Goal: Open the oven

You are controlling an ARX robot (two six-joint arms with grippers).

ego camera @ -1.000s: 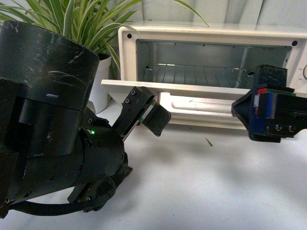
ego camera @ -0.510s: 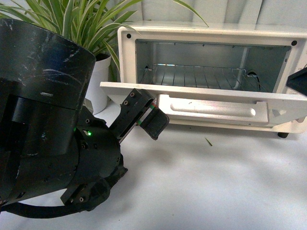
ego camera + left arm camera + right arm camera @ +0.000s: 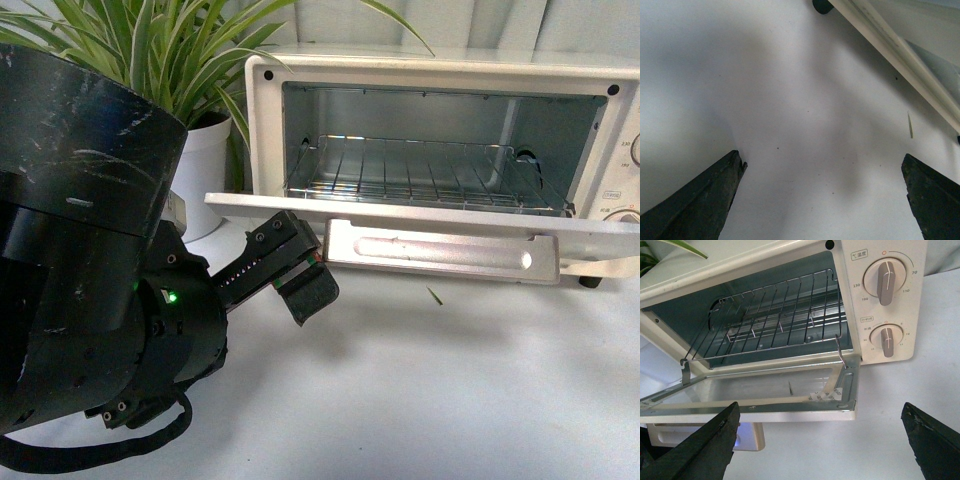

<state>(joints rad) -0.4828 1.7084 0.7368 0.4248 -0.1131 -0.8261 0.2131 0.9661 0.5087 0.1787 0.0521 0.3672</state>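
Observation:
The cream-white oven (image 3: pixel 270 110) stands at the back with its door (image 3: pixel 260 203) partly open. The bar handle (image 3: pixel 440 250) hangs below the door's front edge. The wire rack (image 3: pixel 420 175) shows inside. My left gripper (image 3: pixel 300 275) is open and empty, just below the door's left end; its wrist view shows bare table between its fingers (image 3: pixel 700 200). My right gripper is out of the front view. In its wrist view it is open, fingers (image 3: pixel 695 450) wide, in front of the open door (image 3: pixel 760 412), with the rack (image 3: pixel 775 315) and two knobs (image 3: pixel 886 282) behind.
A potted plant in a white pot (image 3: pixel 205 160) stands left of the oven. My left arm's big dark body (image 3: pixel 80 250) fills the left of the front view. A small green leaf scrap (image 3: pixel 434 295) lies on the white table (image 3: pixel 450 390).
The oven door has dropped a little further but is still only partly open. My right gripper has pulled back out of the front view. My left gripper has sunk a little lower.

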